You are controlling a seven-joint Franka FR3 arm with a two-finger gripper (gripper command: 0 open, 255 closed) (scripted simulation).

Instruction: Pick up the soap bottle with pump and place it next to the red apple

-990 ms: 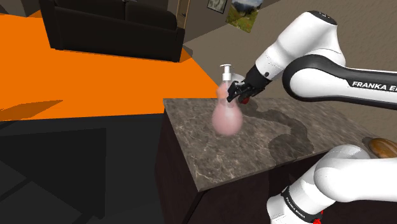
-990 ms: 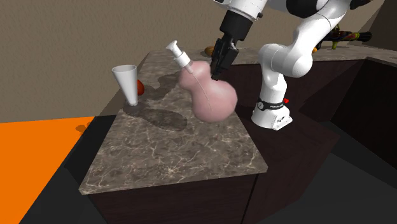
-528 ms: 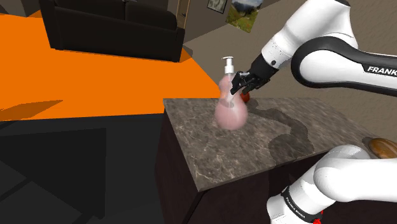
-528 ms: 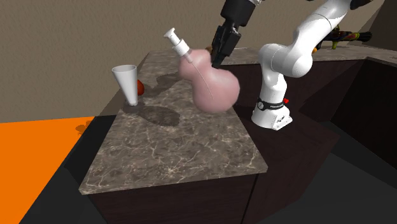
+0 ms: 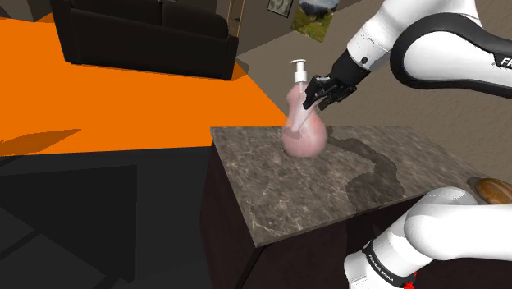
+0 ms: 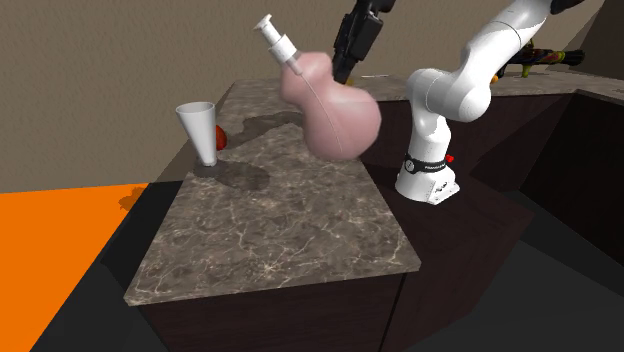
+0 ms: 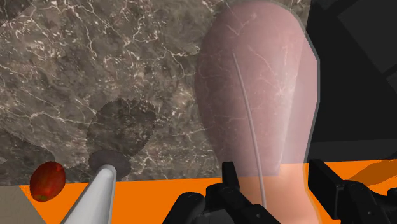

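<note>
Two black fingers [image 7: 230, 180] of the hand [image 6: 352, 45] are clamping the narrow neck of the soap bottle [image 6: 335, 108], one on each side, just below the white pump [image 6: 275, 35]. The bottle is pink, see-through and pear-shaped, with a thin tube running down inside it. It is hanging in the air above the counter [image 6: 290, 225], touching nothing but the fingers. It is tilting: in the second exterior view the pump is pointing up toward that view's left, while the round belly is hanging lower, toward that view's right. In the shoulder view the bottle is hovering over the counter's far end, near the corner that borders the orange floor [image 5: 123, 90]. A soft shadow [image 6: 245, 178] is lying on the dark veined stone below.

The red apple [image 6: 220, 140] is lying at the counter's edge next to the orange floor, well apart from the bottle. A white cone-shaped vase [image 6: 199, 128], wide at the mouth and narrow at the foot, is standing upright just beside the apple along the same edge. Whether the two are touching cannot be told. In the wrist view the apple is sitting right at the counter's rim with the vase next to it, and the bottle's body is stretching away from the hand over the stone.

The white arm [image 5: 386, 29] is reaching across the counter toward the far end. A black sofa [image 5: 139, 33] is standing on the orange floor beyond the counter, and a framed picture [image 5: 316, 16] is hanging on the wall behind the bottle.
</note>
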